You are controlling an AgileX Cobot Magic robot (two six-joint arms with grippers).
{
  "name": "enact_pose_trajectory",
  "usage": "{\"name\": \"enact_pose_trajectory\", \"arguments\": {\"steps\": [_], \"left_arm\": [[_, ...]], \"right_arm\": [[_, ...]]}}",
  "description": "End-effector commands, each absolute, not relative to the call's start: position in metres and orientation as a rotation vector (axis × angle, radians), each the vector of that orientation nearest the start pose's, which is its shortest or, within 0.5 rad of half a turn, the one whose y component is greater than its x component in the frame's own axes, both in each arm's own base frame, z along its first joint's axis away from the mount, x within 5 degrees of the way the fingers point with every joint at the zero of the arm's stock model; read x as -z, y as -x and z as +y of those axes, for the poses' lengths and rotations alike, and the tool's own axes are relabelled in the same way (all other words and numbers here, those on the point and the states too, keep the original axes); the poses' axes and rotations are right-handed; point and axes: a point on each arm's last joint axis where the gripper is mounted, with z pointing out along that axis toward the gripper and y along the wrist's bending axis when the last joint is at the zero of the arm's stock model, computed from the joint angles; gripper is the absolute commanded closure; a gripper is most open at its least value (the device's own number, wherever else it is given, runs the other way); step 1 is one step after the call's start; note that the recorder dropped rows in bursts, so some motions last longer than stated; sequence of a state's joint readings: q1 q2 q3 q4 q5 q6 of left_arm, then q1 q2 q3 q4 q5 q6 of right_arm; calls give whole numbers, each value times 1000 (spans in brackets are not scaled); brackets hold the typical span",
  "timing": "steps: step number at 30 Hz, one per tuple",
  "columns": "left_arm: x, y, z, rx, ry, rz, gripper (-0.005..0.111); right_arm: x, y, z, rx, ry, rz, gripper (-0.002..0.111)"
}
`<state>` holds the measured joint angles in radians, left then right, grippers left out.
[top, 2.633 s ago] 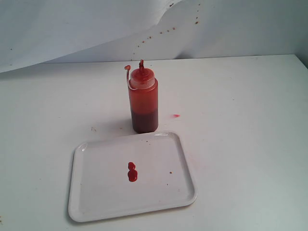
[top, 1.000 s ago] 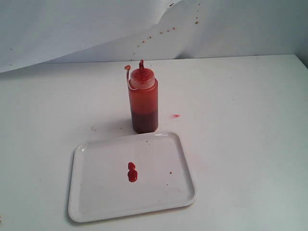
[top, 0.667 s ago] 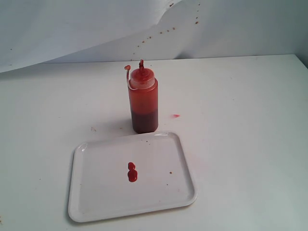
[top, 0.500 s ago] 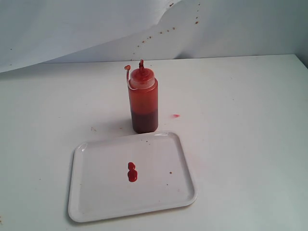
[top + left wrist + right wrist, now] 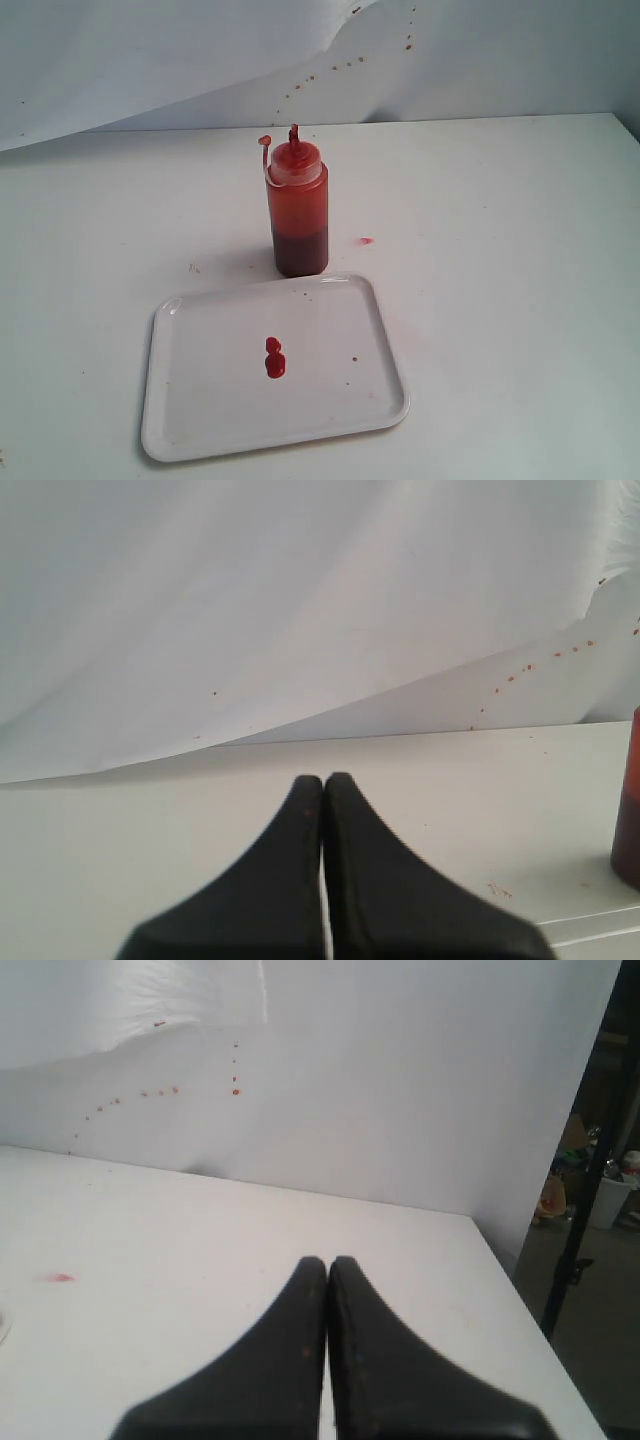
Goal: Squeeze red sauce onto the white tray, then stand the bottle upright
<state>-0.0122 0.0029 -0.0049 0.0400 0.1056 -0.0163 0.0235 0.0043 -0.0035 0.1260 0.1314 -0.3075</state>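
The bottle [image 5: 297, 215] stands upright on the table [image 5: 520, 300], just beyond the far edge of the white tray [image 5: 200, 420]. Two small blobs of red sauce [image 5: 273, 358] sit joined near the tray's middle. A pink smear [image 5: 366, 241] marks the table right of the bottle. The left gripper [image 5: 322, 780] has its jaws pressed together, gripping nothing. The right gripper [image 5: 328, 1262] is closed and empty too.
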Motion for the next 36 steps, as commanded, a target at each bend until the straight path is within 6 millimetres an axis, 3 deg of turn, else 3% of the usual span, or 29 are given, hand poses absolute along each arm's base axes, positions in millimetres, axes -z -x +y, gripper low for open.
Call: {"name": "enact_pose_trajectory", "arguments": {"steps": [1,36], "left_arm": [[-204,-56,0,-14,-25,1585,107],[-204,-56,0,-14,-25,1585,107]], "right_arm": [[-199,-56,3,117,200,1626,108],[-196,-56,2,50,106,1673,108]]}}
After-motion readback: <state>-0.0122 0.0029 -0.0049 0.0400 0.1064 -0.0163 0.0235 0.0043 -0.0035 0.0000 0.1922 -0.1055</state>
